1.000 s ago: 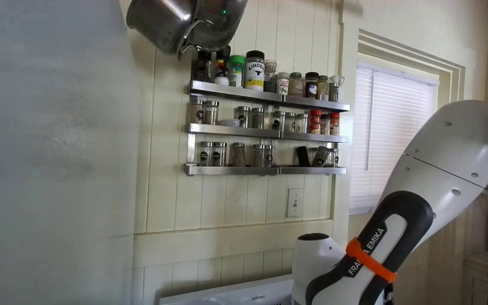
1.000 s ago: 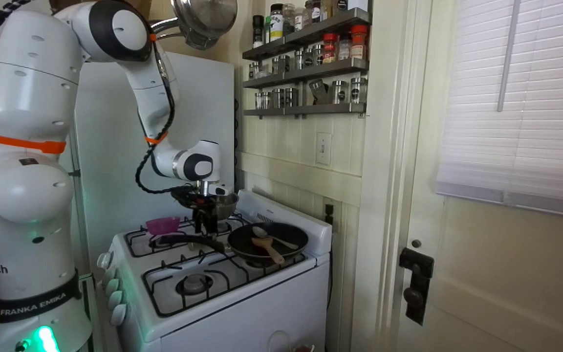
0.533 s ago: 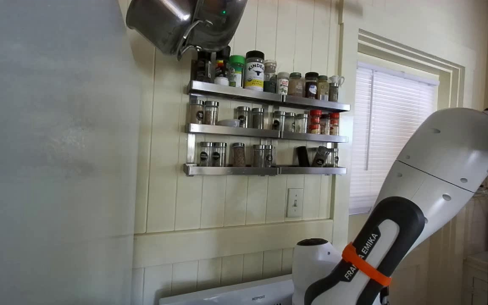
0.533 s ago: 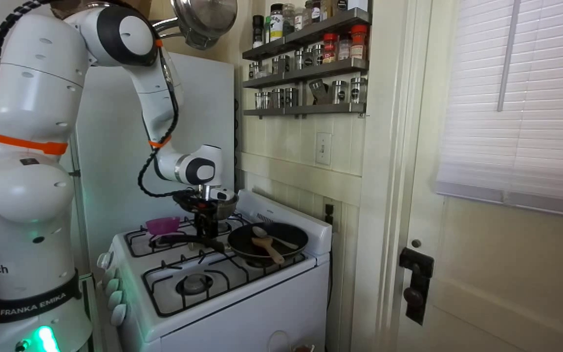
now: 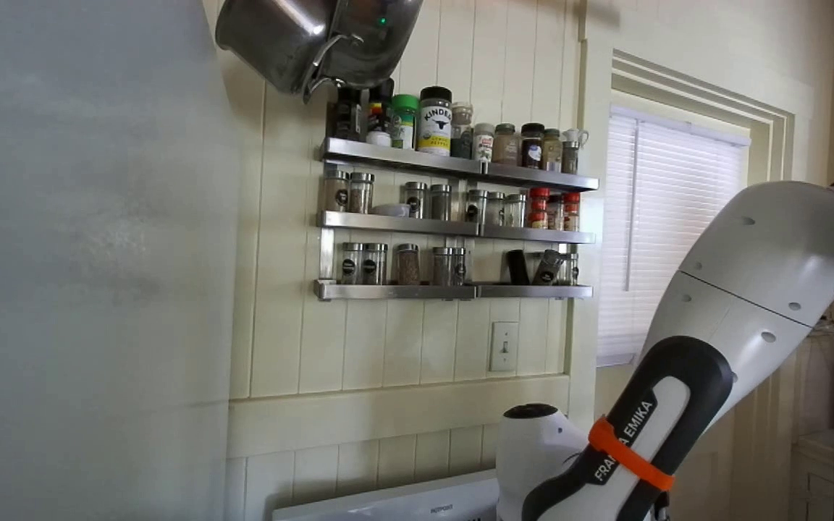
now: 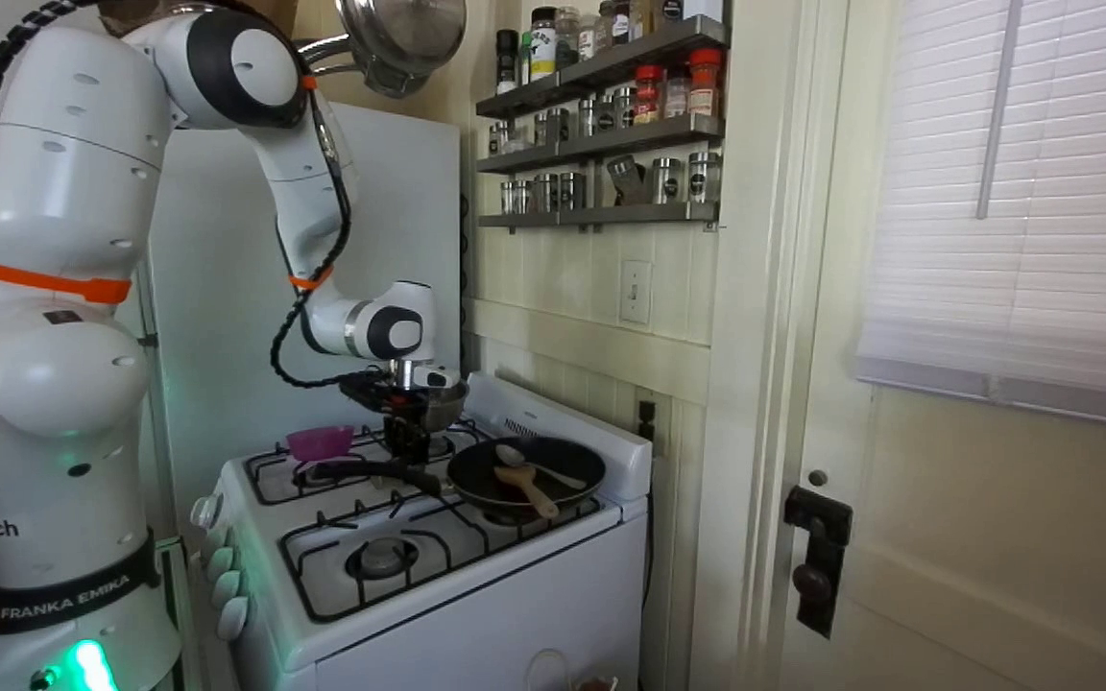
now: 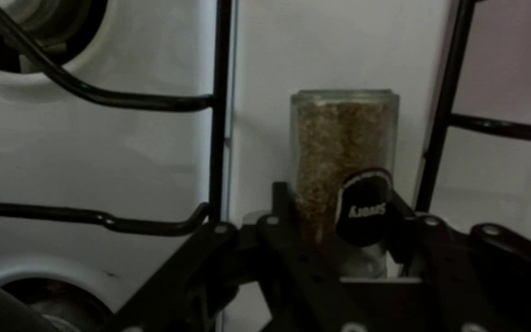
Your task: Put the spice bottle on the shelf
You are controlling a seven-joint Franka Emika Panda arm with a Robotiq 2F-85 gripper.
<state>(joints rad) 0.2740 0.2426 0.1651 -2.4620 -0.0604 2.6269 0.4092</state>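
In both exterior views the room light is soft, and the white horizontal-slat window blind (image 5: pixel 677 239), lit from behind, is the brightest broad area. The tilted silver metal pot (image 5: pixel 276 43) carries a small white glare. A green oblong lamp (image 6: pixel 90 664) on the white robot base (image 6: pixel 135 641) is overexposed and tints the knob side of the white gas stove (image 6: pixel 476 595). The wrist view is much dimmer and grainy: the black jointed fingers (image 7: pixel 282 205) merge with darkness, and the cylindrical clear-glass spice bottle (image 7: pixel 323 147) is softly blurred, yet its rounded black label (image 7: pixel 362 226) is readable.
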